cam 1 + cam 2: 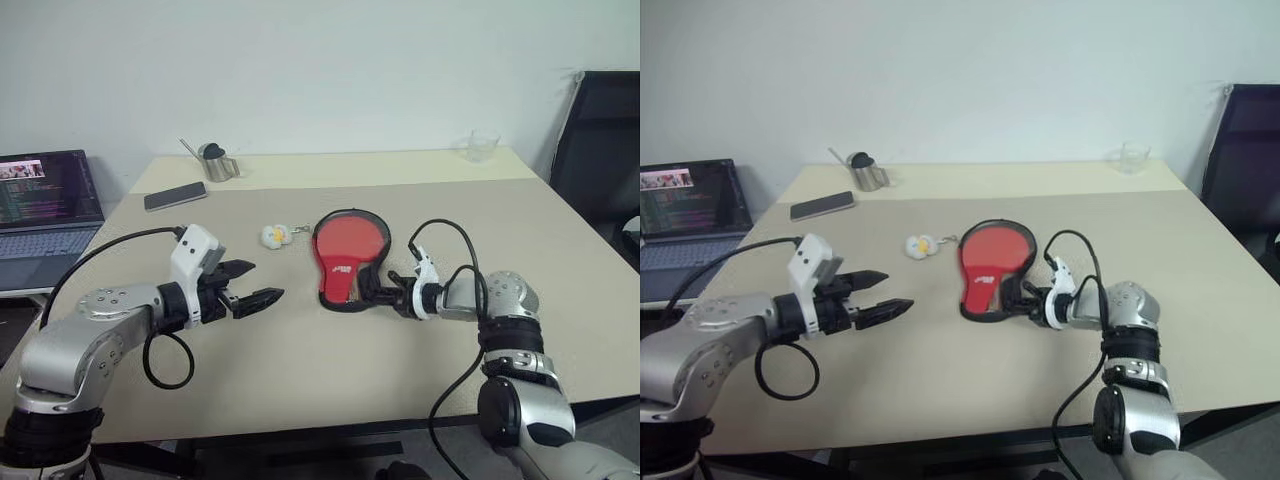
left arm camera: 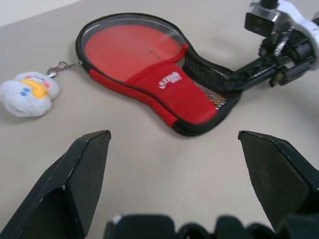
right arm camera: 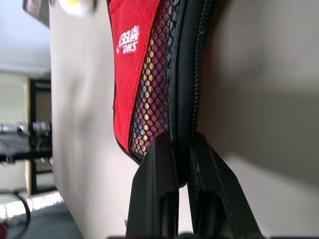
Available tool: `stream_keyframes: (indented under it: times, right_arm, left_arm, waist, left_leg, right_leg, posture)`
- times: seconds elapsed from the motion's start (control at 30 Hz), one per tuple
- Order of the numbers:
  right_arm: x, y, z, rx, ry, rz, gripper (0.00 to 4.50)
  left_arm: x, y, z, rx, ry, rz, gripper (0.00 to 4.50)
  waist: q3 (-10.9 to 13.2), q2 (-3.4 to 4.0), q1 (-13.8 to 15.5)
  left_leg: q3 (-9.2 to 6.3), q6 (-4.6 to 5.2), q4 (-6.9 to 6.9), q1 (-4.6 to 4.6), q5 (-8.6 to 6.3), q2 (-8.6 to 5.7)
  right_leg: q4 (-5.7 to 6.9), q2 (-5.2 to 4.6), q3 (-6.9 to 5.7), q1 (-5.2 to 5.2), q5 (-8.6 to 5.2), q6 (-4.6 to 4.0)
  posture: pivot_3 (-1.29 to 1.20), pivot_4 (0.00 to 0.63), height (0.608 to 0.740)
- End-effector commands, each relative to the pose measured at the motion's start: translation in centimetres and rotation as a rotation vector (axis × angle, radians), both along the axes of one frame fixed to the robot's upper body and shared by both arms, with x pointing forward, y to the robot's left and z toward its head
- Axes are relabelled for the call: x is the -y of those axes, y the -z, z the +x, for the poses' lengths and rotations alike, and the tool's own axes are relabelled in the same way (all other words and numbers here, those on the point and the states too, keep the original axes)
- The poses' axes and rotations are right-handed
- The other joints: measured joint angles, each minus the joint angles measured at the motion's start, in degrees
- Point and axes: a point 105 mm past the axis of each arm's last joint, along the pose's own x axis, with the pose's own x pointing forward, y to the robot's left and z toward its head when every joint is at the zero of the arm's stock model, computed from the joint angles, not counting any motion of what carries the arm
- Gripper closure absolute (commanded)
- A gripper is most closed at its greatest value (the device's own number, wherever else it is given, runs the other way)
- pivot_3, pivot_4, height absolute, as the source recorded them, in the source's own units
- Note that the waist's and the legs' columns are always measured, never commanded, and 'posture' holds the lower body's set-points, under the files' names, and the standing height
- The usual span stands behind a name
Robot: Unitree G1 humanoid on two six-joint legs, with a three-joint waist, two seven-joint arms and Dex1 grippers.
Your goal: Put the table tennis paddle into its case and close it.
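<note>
Red case [image 1: 347, 258] edge pinched in right pincer [image 1: 383, 290].

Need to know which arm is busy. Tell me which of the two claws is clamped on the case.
The right claw: shut on the black edge of the case at its narrow end. The left claw hangs open, apart from it.

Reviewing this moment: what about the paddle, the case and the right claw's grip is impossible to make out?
- Paddle: none of it shows outside the case; whether it is fully in cannot be told.
- Zip: right claw is shut on the case's edge in the right wrist view; the fingers hide any pull.
- Case's far side: hidden in the head views.
</note>
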Motion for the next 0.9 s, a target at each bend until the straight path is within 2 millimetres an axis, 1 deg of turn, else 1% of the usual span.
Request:
stream_keyframes:
  times: [0.03, 0.17, 0.23, 0.3, 0.5, 0.6, 0.9]
  right_arm:
    - [-0.5, -0.3, -2.4, 0.019, -0.122, -0.019, 4.49]
    - [-0.5, 0.6, -5.3, 0.062, -0.241, -0.065, 4.49]
    - [-0.3, 1.8, -7.2, 0.056, -0.294, -0.091, 4.49]
    - [-0.2, 2.3, -8.4, 0.049, -0.326, -0.099, 4.49]
    - [0.5, 2.6, -10.3, 0.039, -0.384, -0.110, 4.49]
    - [0.6, 2.4, -11.2, 0.041, -0.431, -0.103, 4.49]
    - [0.7, 1.6, -12.8, 0.053, -0.523, -0.087, 4.49]
  left_arm:
    - [0.6, -0.9, 0.4, 0.041, 0.040, 0.008, 0.00]
    - [1.1, -0.6, 0.8, 0.027, 0.077, 0.013, 0.00]
    - [1.6, -0.6, 1.2, 0.019, 0.102, 0.014, 0.00]
    - [1.8, -0.5, 1.3, 0.014, 0.118, 0.015, 0.00]
    - [2.1, -0.4, 1.6, 0.002, 0.150, 0.025, 0.00]
    - [2.2, -0.5, 1.9, 0.001, 0.156, 0.028, 0.00]
    - [2.4, -0.4, 1.9, -0.005, 0.170, 0.033, 0.00]
  waist:
    - [0.0, 0.00, 0.2]
    - [0.0, 0.00, 0.4]
    - [0.0, -0.01, 0.7]
    - [0.0, -0.01, 0.8]
    - [0.0, -0.01, 0.9]
    - [0.0, -0.02, 1.0]
    - [0.0, -0.03, 0.9]
  left_leg:
    - [-0.01, 0.00, 0.00, -0.01, 0.00, 0.00]
    - [-0.04, 0.02, -0.01, -0.02, -0.01, -0.01]
    - [-0.04, 0.05, -0.01, -0.03, -0.03, -0.02]
    - [-0.08, 0.10, 0.00, -0.04, -0.06, -0.01]
    - [-0.06, 0.13, 0.00, -0.02, -0.07, -0.01]
    - [-0.11, 0.14, 0.01, -0.06, -0.08, -0.01]
    - [-0.17, 0.23, 0.02, -0.19, -0.13, 0.00]
  right_leg:
    - [-0.01, 0.00, -0.01, 0.00, 0.00, 0.00]
    - [-0.07, 0.00, -0.04, 0.02, -0.01, 0.01]
    - [-0.08, 0.00, -0.05, 0.01, -0.01, 0.02]
    - [-0.14, 0.02, -0.09, 0.04, -0.02, 0.03]
    - [-0.14, 0.03, -0.08, 0.05, -0.02, 0.04]
    - [-0.23, 0.03, -0.12, 0.07, -0.02, 0.04]
    - [-0.44, 0.06, -0.17, 0.09, -0.01, 0.06]
  posture:
    - [0.00, 0.150, 0.740]
    - [0.00, 0.150, 0.740]
    - [0.00, 0.150, 0.740]
    - [0.00, 0.150, 0.740]
    - [0.00, 0.150, 0.740]
    - [0.00, 0.150, 0.740]
    - [0.00, 0.150, 0.740]
